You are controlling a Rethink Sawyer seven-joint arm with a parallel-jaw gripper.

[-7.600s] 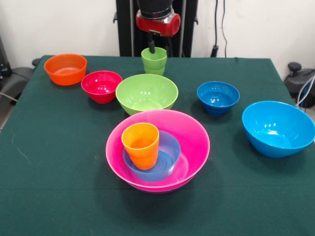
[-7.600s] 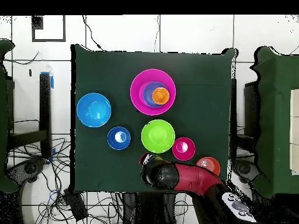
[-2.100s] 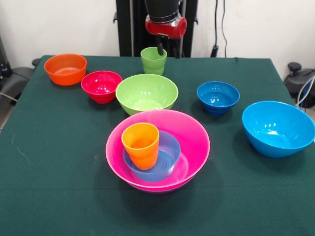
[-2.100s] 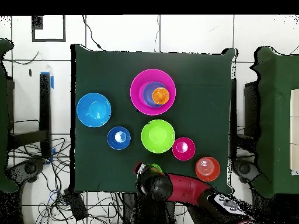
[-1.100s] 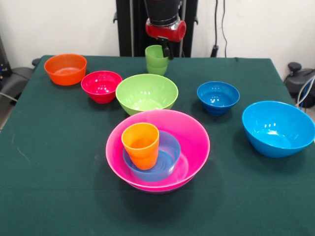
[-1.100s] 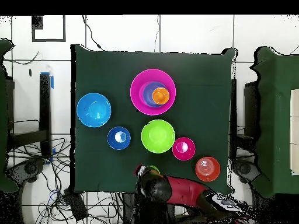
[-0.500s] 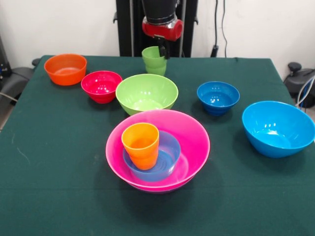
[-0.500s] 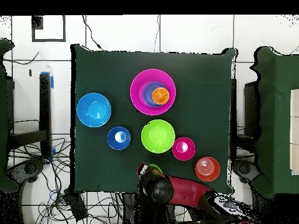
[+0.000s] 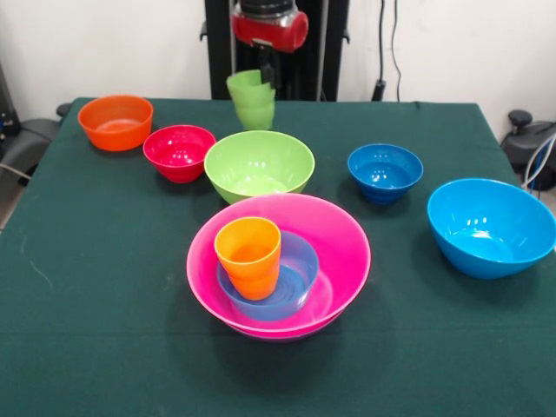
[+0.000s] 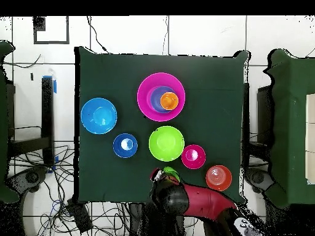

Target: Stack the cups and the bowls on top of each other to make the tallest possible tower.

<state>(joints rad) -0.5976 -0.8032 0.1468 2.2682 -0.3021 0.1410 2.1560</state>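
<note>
My gripper [image 9: 267,78] is shut on the rim of the light green cup [image 9: 251,101], which hangs tilted just above the far side of the table, behind the lime green bowl [image 9: 259,164]. From overhead, the green cup [image 10: 171,172] peeks out beside the gripper [image 10: 165,178] near the bottom table edge. The tower stands at the table's middle: a wide pink bowl [image 9: 344,248] over a purple rim, with a light-blue bowl [image 9: 297,271] inside it and the orange cup [image 9: 248,255] upright in that.
Loose bowls ring the tower: orange [image 9: 115,122] and red [image 9: 179,152] at the far left, dark-blue [image 9: 385,172] at the right, and the large sky-blue one [image 9: 491,226] by the right edge. Dark green cloth [image 9: 104,287] covers the table.
The gripper closed on the green cup's rim, then carried it left in the front view. The cup now hangs tilted. All the bowls kept their places.
</note>
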